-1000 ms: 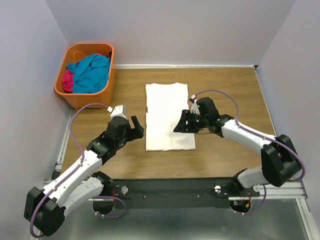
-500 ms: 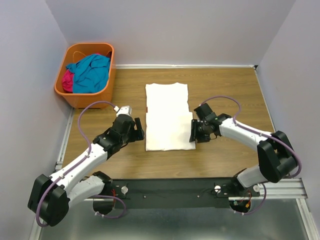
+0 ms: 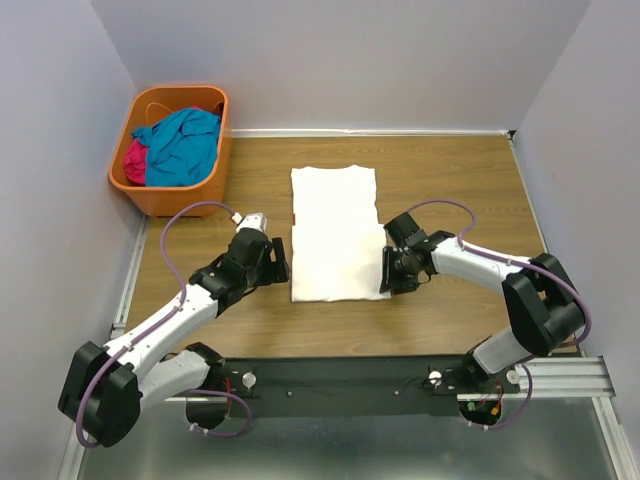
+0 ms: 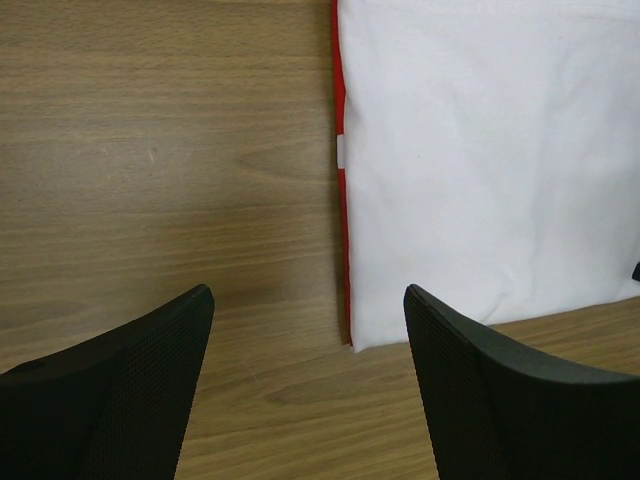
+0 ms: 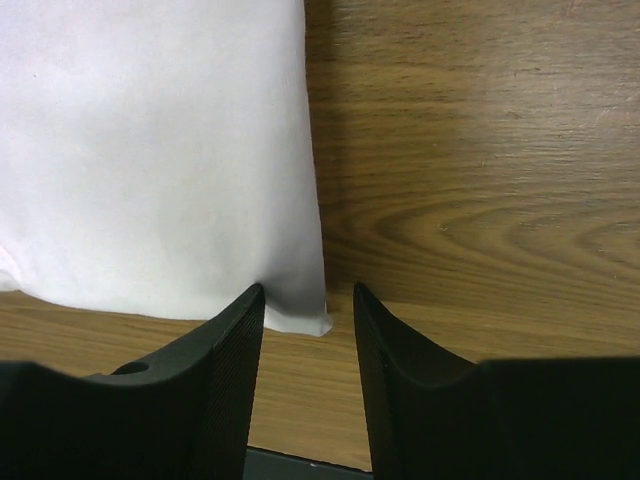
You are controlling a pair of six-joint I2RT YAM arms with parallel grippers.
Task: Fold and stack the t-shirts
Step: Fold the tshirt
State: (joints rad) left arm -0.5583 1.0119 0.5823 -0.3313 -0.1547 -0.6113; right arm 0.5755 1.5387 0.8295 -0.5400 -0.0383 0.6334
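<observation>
We take the white t-shirt [image 3: 335, 232] as our landmark. It lies flat in the middle of the desk [image 3: 450, 190], folded into a tall rectangle with its plain white side up. In the left wrist view a thin red strip [image 4: 345, 200] runs along its left edge, broken by one small pale patch.

The left claw [image 4: 308, 292] hovers just off the shirt's near left corner. Its fingers are spread wide and hold nothing. One finger is over bare wood to the left of the shirt. The other is over the near edge of the cloth, and the corner itself shows in the gap between them.

The right claw [image 5: 308, 292] is at the shirt's near right corner. We see its fingers parted by a narrow gap, not clenched. The tip of that corner lies in the gap, with the left finger covering the cloth's edge and the right finger over bare wood. We cannot tell whether either finger touches the cloth.

Well away from the shirt, beyond its far left corner, an orange basket [image 3: 140, 185] stands against the left wall. A teal-blue t-shirt [image 3: 185, 145] is bunched up inside it, and a magenta t-shirt [image 3: 133, 160] is tucked in on the side farther from the white shirt.
</observation>
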